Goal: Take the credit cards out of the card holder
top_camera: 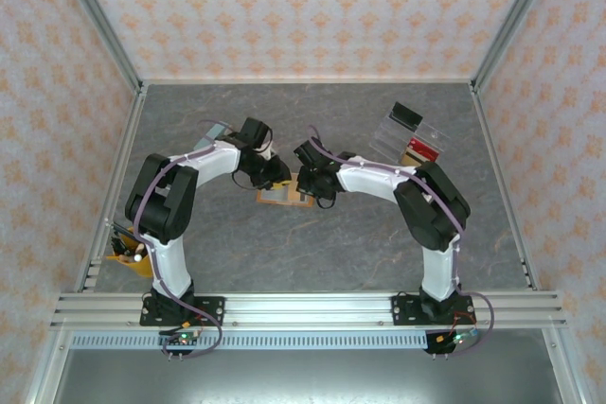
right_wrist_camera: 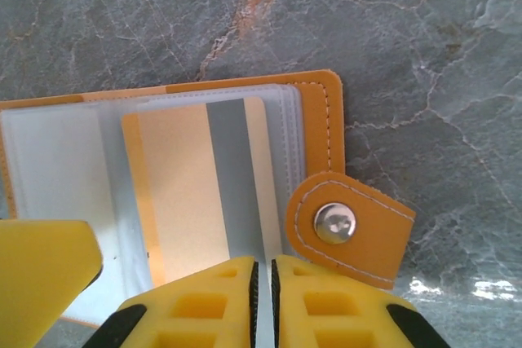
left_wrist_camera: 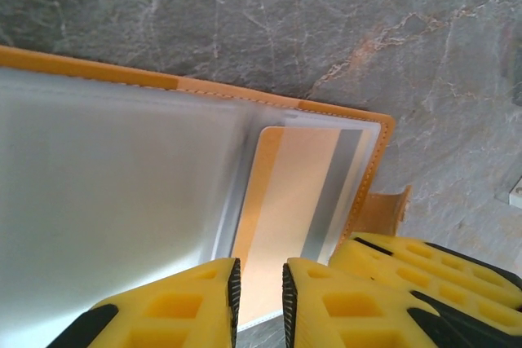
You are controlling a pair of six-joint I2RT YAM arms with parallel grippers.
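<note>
Found card holder (top_camera: 282, 198) lying open and flat at the middle of the grey marbled table (top_camera: 379, 243), both arms bent inward over it. Noted snap tab (right_wrist_camera: 351, 227) flopped out on the stone, still joined to the holder's edge. Spotted one credit card (right_wrist_camera: 196, 193) in the clear pocket (right_wrist_camera: 289, 132) nearest that tab: pale orange face, grey stripe. Found left gripper (left_wrist_camera: 261, 266) down at the card's lower end in the wrist view, yellow pads narrowly apart, a strip of card showing through the gap. Can't tell about an actual pinch. Found right gripper (right_wrist_camera: 263, 265) just beside it on the tab side, pads drawn all but together, only a slit left, set over the same card's edge; hold on it not confirmable. Noted clear tray (top_camera: 402, 134) well apart at far right, black block (top_camera: 407, 115) at its far end.
</note>
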